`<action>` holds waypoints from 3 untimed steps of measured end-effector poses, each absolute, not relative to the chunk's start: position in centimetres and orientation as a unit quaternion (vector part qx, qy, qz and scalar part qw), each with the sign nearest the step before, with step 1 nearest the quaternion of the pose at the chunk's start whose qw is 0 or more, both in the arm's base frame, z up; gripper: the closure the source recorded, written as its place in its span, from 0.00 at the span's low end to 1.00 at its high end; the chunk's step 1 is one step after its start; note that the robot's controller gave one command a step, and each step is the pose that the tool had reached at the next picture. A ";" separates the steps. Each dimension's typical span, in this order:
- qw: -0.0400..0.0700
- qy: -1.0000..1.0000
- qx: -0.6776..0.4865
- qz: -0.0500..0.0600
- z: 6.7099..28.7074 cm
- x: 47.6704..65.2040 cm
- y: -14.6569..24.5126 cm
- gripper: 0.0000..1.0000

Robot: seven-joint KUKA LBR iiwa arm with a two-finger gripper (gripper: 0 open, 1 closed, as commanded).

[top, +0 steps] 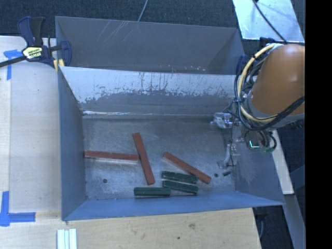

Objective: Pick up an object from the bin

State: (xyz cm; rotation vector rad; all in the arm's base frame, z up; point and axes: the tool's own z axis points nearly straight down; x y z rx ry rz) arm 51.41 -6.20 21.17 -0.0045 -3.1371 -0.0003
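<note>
Hovering at the Bin's Right End, Pick Not Yet Made

Counting six sticks on the floor of the grey bin (pixel 155 87), all lying flat and none raised; judging from that, at the early part of the task, with grasping, lifting and carrying clear all left to do. Lying nearest the gripper (pixel 227 162): a reddish-brown stick (pixel 187 167), slanting down to the right, close to the gripper at its lower end but apart from it; just below that, a pair of dark green sticks (pixel 179 177) set side by side; further left along the front wall, a third green stick (pixel 152 192); well off to the left, a steep brown stick (pixel 143 158) meeting the end of a level brown stick (pixel 111 156).

Reaching in from the right, with the orange-covered wrist (pixel 277 82) high above the bin's right wall and looped in yellow and black cables (pixel 244 87); hanging down from it, thin and near upright, the gripper, low over bare floor at the right end. Spread or closed: impossible to tell from here; probably calling for a small shift left toward the reddish-brown stick before any closing.
</note>
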 end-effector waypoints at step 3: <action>0.001 -1.000 0.015 0.000 14.8 51.5 0.2 0.00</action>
